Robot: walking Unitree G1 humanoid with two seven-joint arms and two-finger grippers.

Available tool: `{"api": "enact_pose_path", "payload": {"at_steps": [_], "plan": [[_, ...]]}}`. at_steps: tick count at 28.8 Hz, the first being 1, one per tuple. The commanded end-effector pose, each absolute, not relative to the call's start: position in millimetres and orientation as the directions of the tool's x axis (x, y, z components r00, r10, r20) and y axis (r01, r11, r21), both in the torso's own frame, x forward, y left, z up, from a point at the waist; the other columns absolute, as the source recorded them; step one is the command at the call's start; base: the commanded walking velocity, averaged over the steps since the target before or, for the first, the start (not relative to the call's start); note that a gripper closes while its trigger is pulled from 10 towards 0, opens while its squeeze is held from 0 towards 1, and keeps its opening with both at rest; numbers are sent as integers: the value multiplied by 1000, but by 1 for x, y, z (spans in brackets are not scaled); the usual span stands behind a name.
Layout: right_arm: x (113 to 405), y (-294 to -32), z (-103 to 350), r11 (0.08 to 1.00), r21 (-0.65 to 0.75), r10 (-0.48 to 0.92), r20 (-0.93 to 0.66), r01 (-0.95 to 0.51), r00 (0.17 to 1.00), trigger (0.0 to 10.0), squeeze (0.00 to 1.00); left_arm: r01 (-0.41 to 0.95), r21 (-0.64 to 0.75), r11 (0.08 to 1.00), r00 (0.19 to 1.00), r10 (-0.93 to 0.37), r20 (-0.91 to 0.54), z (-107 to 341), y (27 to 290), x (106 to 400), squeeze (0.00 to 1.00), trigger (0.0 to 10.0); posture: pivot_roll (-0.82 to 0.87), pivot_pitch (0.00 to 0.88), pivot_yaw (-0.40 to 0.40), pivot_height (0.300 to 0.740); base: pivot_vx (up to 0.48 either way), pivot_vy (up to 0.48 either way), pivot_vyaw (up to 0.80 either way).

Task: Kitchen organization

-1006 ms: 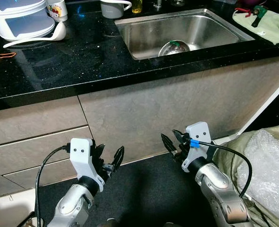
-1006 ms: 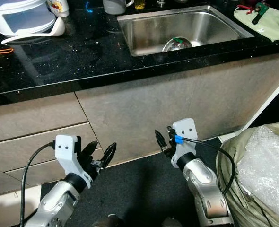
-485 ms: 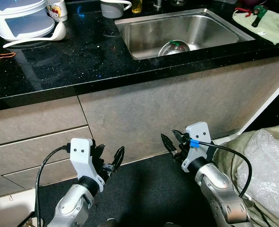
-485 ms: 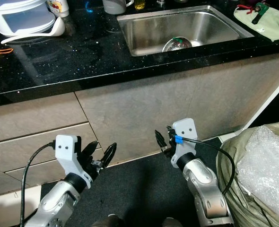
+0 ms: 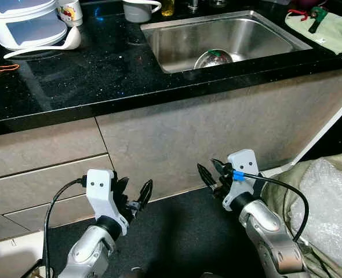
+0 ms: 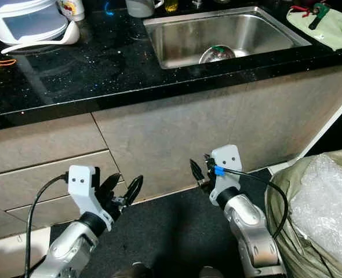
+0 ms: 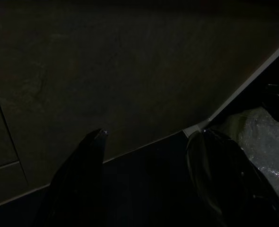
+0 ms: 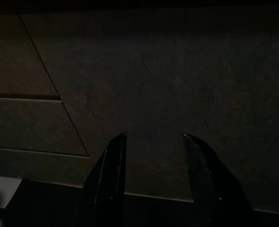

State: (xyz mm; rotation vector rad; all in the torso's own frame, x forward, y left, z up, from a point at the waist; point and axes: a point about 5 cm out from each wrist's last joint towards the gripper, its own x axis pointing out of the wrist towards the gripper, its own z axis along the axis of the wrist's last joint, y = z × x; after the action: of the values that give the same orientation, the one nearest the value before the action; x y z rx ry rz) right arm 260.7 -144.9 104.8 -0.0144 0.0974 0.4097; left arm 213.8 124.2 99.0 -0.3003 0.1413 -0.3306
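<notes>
Both arms low, in front of the grey cabinet front point(image 5: 177, 139). Left claw point(image 5: 135, 196) parted, empty. Right claw point(image 5: 210, 174) parted, empty. Black table point(image 5: 84, 75) above, far. Steel sink point(image 5: 177, 43) at right holds a metal bowl point(image 5: 213, 58). White container point(image 5: 26, 23) and ladle point(image 5: 49, 45) far left. Green cloth point(image 5: 327, 29) far right. Plastic sack point(image 5: 327, 202) on floor, near right.

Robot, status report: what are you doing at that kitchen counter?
Left gripper and right gripper open, empty, low before cabinet front. Bowl in sink. Nothing blocking.
</notes>
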Motion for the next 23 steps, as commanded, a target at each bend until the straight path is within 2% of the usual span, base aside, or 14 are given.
{"api": "enact_pose_path", "payload": {"at_steps": [1,23], "plan": [[259,-144,101,915,17,402,-117,-403,908,10000,0,295,-319,901,934,-342,-103,96,125,213,0,10000,-47,104,14,740,0,0,0],[260,-144,102,916,19,401,-114,-401,909,10000,0,293,-319,901,935,-340,-101,97,126,214,0,10000,-45,107,15,740,0,0,0]]}}
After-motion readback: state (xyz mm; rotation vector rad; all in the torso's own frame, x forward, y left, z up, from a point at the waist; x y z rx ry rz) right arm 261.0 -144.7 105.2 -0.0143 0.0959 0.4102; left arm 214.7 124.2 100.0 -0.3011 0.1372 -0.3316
